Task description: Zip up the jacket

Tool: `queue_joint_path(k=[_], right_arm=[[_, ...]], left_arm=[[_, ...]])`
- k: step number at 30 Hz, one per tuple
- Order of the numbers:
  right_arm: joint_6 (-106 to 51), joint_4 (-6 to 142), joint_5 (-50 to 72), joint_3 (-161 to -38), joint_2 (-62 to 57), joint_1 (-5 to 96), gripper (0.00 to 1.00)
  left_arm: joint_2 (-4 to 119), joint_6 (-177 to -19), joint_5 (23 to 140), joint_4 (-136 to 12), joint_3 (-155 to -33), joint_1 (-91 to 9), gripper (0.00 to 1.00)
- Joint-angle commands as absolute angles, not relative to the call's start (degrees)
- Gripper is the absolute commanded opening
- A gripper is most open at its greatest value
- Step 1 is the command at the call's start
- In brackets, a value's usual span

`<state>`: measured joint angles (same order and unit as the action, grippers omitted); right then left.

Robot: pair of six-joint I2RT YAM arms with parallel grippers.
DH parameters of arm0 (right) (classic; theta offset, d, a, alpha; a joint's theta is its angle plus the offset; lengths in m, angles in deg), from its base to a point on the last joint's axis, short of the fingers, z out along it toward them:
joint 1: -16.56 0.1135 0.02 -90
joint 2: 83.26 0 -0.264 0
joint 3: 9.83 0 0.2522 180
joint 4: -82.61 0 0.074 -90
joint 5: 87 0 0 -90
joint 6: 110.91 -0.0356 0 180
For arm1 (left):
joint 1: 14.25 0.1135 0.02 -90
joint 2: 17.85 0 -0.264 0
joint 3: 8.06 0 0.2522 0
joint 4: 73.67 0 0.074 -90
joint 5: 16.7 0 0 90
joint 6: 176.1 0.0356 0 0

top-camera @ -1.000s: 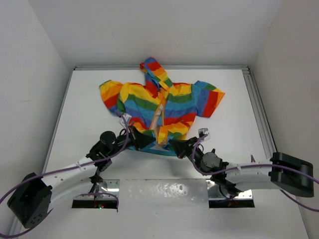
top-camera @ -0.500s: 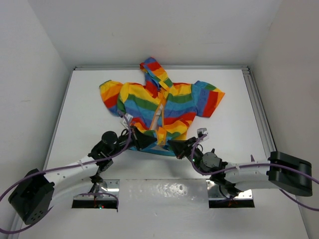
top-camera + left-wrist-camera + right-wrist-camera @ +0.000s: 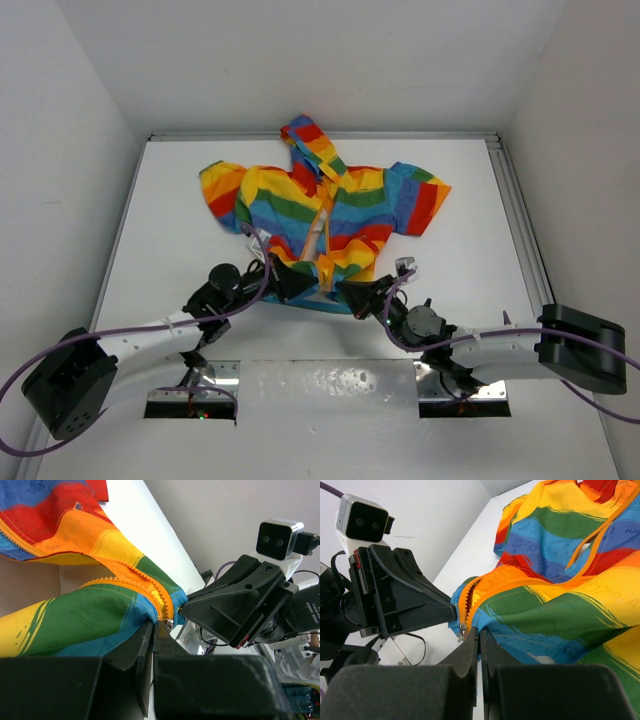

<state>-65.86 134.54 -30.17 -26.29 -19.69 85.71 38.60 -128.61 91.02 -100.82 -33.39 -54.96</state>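
Observation:
The rainbow-striped jacket [image 3: 330, 205] lies flat on the white table, hood to the far side, with its orange zipper [image 3: 322, 235] open. My left gripper [image 3: 300, 284] is shut on the blue bottom hem left of the zipper; in the left wrist view [image 3: 155, 629] its jaws pinch the hem beside the small metal slider [image 3: 170, 625]. My right gripper [image 3: 346, 290] is shut on the hem right of the zipper [image 3: 480, 631], with the slider [image 3: 463, 631] just left of its tip. The two grippers are almost tip to tip, and the hem is lifted between them.
The table has a raised rail along its far edge [image 3: 320, 136] and right edge [image 3: 515, 215]. White walls close in on three sides. Two metal base plates [image 3: 200, 385] lie at the near edge. Purple cables run along both arms.
My left gripper has barely moved. The right gripper has edged slightly left. The hem between them is more bunched.

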Motion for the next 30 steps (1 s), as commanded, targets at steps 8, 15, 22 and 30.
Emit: queue_joint_path(k=[8, 15, 22, 30], right_arm=[[-65.6, 139.7, -29.8, -27.4, -19.6, 85.9, 0.0], [-65.5, 139.9, -29.9, -27.5, -19.6, 85.9, 0.0], [-65.1, 139.9, -30.0, -27.6, -20.0, 86.0, 0.0], [-64.7, 140.5, -30.3, -27.9, -20.2, 85.9, 0.0]], left_arm=[[39.0, -128.6, 90.8, -105.9, -34.9, -56.4, 0.0], [39.0, -128.7, 91.2, -105.9, -34.7, -56.9, 0.0], [38.8, -128.9, 91.6, -106.1, -33.9, -57.2, 0.0], [38.9, -128.7, 91.9, -105.6, -33.9, -57.7, 0.0]])
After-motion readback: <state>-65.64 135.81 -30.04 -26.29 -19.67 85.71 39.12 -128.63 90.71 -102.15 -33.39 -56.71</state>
